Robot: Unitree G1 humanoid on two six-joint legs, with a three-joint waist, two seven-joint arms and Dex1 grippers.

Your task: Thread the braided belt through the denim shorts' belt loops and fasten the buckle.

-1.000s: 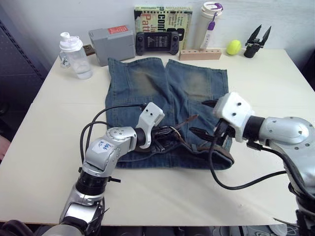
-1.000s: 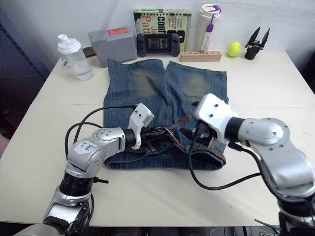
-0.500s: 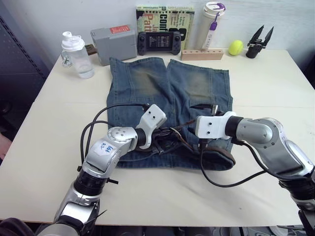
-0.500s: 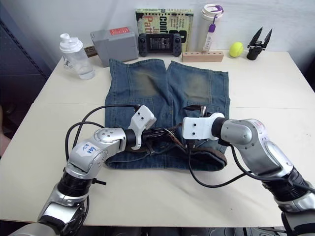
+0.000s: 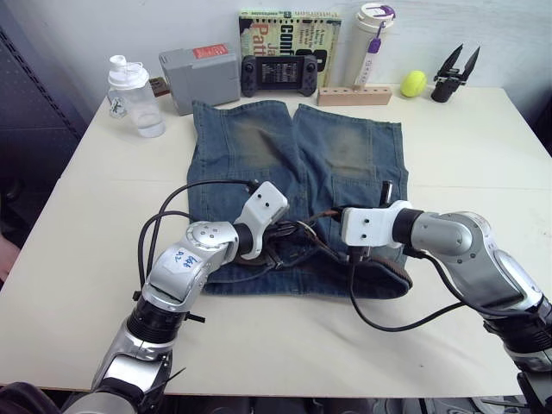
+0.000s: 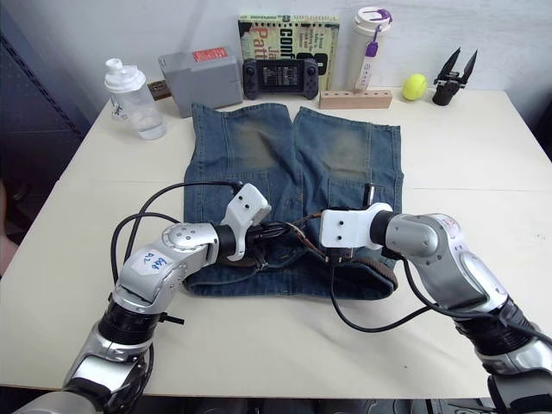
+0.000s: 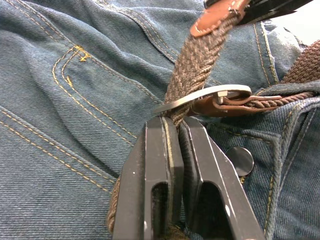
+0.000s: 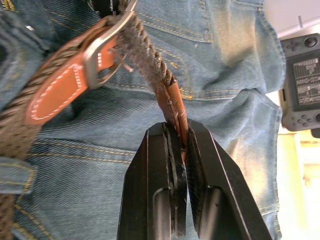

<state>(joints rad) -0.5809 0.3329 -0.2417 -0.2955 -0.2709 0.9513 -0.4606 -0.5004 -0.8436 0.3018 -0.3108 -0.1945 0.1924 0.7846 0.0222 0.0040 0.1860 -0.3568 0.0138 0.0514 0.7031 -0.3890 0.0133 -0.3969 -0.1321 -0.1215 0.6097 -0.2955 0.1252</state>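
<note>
**Both grippers pinch the belt at the buckle over the shorts' waistband**

The denim shorts (image 5: 297, 185) lie flat on the table (image 5: 95, 216), legs pointing toward the far edge and waistband nearest the robot. The braided belt (image 7: 192, 70) runs along that waistband, and its right-hand stretch curves round the near right corner of the shorts.

The left gripper (image 7: 175, 127) sits over the middle of the waistband. Its two black fingers are pressed together on the woven strap, right beside the buckle (image 7: 205, 97). In the left wrist view the strap passes through the silvery frame, and a metal button (image 7: 240, 160) on the denim shows just next to the fingers.

The right gripper (image 8: 177, 135) faces it from the right side of the waistband. Its jaws are clamped on the tan leather tip (image 8: 175, 107) of the belt. In the right wrist view the woven strap leads from that tip up to the buckle, whose brown leather tab lies against the denim.

The two grippers are close together, with the buckle between them.

Along the far edge of the table stand a clear shaker bottle (image 5: 134, 99), a grey box (image 5: 198, 78), a handheld game console (image 5: 276, 73), a book (image 5: 289, 30), a white tumbler (image 5: 366, 43), a wooden block (image 5: 354, 95), a yellow-green ball (image 5: 414, 83) and a black clip (image 5: 454, 71).
</note>
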